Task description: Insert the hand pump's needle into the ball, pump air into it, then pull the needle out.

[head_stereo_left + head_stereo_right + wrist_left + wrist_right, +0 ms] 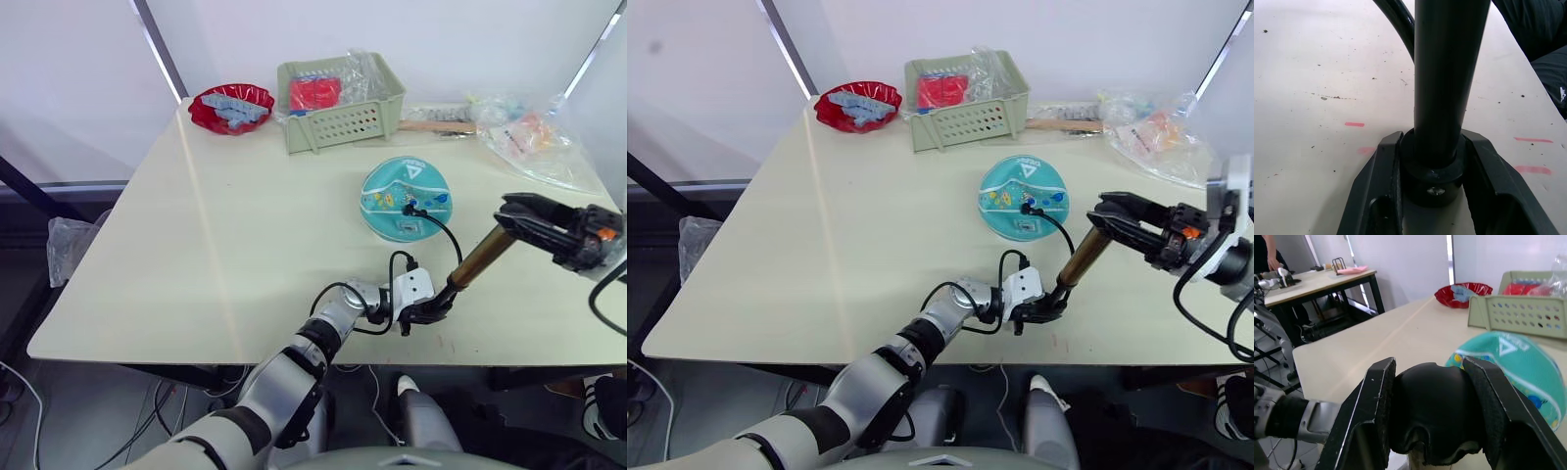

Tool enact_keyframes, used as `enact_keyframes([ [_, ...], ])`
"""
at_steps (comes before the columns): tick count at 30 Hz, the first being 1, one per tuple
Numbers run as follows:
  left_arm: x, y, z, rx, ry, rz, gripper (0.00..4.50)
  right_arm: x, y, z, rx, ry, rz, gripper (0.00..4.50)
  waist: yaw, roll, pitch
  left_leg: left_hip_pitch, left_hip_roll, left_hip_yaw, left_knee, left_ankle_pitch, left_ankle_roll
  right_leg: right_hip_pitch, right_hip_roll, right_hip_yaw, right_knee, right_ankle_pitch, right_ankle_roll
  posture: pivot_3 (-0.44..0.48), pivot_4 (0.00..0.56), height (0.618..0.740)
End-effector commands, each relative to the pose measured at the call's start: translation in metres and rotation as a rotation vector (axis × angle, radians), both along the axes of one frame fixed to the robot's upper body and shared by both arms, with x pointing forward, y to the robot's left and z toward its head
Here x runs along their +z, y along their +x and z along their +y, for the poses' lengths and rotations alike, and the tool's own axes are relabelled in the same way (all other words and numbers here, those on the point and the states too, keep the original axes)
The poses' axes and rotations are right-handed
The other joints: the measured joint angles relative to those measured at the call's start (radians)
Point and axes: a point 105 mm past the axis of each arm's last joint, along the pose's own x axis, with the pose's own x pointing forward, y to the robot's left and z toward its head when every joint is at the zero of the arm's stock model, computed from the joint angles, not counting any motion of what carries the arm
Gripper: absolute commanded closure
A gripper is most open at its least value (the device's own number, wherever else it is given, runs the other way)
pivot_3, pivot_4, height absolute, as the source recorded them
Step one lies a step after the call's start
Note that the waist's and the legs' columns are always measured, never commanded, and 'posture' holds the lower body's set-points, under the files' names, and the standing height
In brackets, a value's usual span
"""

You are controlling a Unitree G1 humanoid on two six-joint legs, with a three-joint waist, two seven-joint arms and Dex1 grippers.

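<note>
The hand pump (482,258) runs slantwise between our two pincers, and its long axis is what the next stroke turns on. Our left pincer (428,311) is pinching the pump's black foot cap down at the worktop (216,245); in the left wrist view its fingers (1378,186) sit tight on either side of that cap. From there the bronze barrel climbs up and away toward our right pincer (516,217), which is clamped on the black T-handle (1427,416) at the top end, its pads pressed against both sides.

The ball (406,199) lies on the worktop beyond our left pincer and just inboard of the right one, nearer the right arm. The thin black hose (446,235) loops from the pump's foot up to a black fitting on top of the ball, so we judge the needle is already seated, though the pin itself is too small to make out.

Pumping should mean driving the handle along the barrel's slant toward the left pincer, which must hold the foot firm.
</note>
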Motion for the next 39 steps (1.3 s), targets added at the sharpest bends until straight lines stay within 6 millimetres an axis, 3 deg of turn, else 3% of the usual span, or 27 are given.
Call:
enact_keyframes([
  [1,-0.041,-0.01,0.028,0.041,0.148,0.102,3.31,0.046,-0.009,-0.011,-0.03,0.014,-0.155,2.82,0.0,0.0,0.0,0.0,0.0,0.0,0.0,0.0,0.0,0.0,0.0,0.0,0.0,0.0,0.0,0.0,0.15,0.737],
  [10,-0.042,-0.011,0.028,0.041,0.144,0.104,3.31,0.068,-0.012,-0.017,-0.026,0.001,-0.156,2.82,0.0,0.001,0.001,-0.001,0.0,0.0,0.0,0.0,0.0,-0.001,-0.001,0.0,0.0,-0.001,-0.002,0.0,0.15,0.737],
  [13,-0.042,-0.011,0.028,0.046,0.144,0.106,3.31,0.063,-0.012,-0.018,-0.019,-0.007,-0.135,2.82,0.0,0.001,0.002,-0.002,0.0,0.0,0.0,0.0,0.0,-0.001,-0.001,0.0,0.0,-0.001,-0.002,0.0,0.15,0.737],
  [21,-0.043,-0.013,0.027,0.04,0.141,0.114,3.31,0.011,-0.004,-0.011,-0.023,-0.097,0.004,2.82,0.0,0.0,0.001,-0.001,0.0,0.0,0.0,0.0,0.0,-0.001,-0.001,0.0,-0.001,0.0,0.0,0.0,0.15,0.737],
  [28,-0.043,-0.012,0.029,0.042,0.144,0.109,3.31,-0.058,0.005,-0.003,-0.056,-0.185,0.154,2.82,0.0,-0.01,-0.005,0.002,0.001,-0.001,0.0,0.0,0.0,0.002,0.0,-0.001,-0.001,-0.002,-0.001,0.0,0.15,0.737],
  [39,-0.043,-0.013,0.029,0.042,0.143,0.11,3.31,-0.116,0.008,0.005,-0.111,-0.212,0.222,2.82,0.0,-0.012,-0.008,0.002,0.001,-0.001,0.0,0.0,0.0,0.002,-0.001,-0.001,-0.001,-0.002,-0.001,0.0,0.15,0.737],
])
